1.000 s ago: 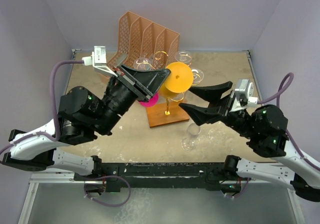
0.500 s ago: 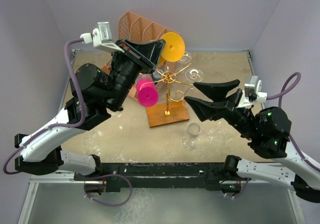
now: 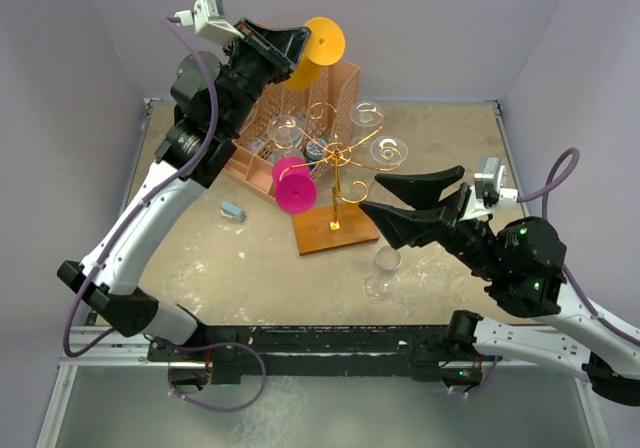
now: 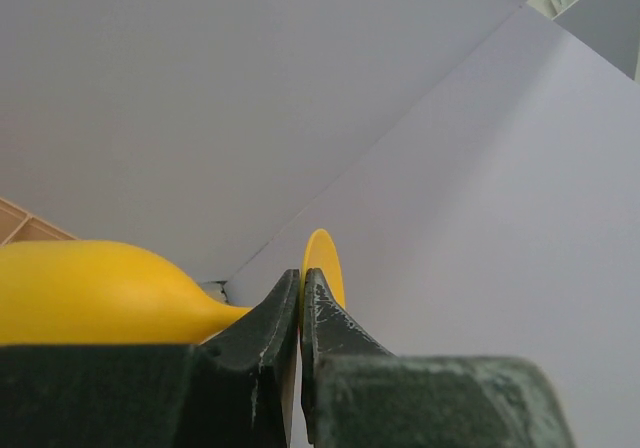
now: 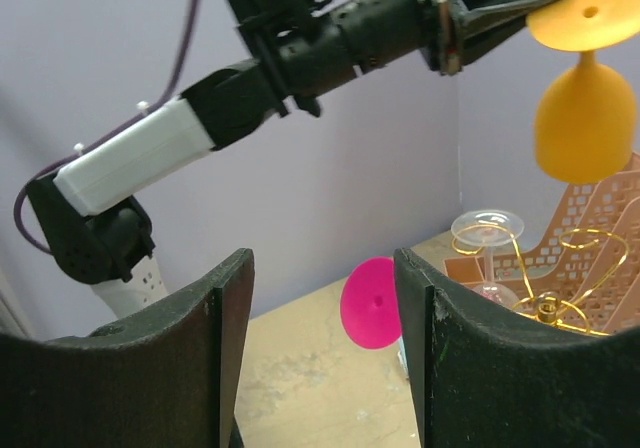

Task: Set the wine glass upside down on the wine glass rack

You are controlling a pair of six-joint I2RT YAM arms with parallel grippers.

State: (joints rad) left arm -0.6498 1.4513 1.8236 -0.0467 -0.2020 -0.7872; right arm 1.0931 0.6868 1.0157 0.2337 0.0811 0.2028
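My left gripper (image 3: 297, 44) is shut on the flat foot of a yellow wine glass (image 3: 322, 40), held high near the back wall, above and behind the gold wire wine glass rack (image 3: 338, 154). In the right wrist view the yellow glass (image 5: 585, 118) hangs bowl down from the left gripper (image 5: 520, 8). In the left wrist view the gripper (image 4: 301, 288) pinches the foot and the yellow bowl (image 4: 90, 293) lies to the left. My right gripper (image 3: 400, 200) is open and empty, right of the rack; it also shows in its own view (image 5: 322, 263).
A pink glass (image 3: 295, 190) and three clear glasses (image 3: 390, 151) hang on the rack, which stands on a wooden base (image 3: 350, 233). A clear glass (image 3: 382, 268) stands on the table near the right gripper. A peach slotted organizer (image 3: 262, 153) stands behind. A small grey object (image 3: 232, 211) lies left.
My left arm has moved the yellow glass from in front of the rack back toward the back wall. My right gripper stays open, nearly still.
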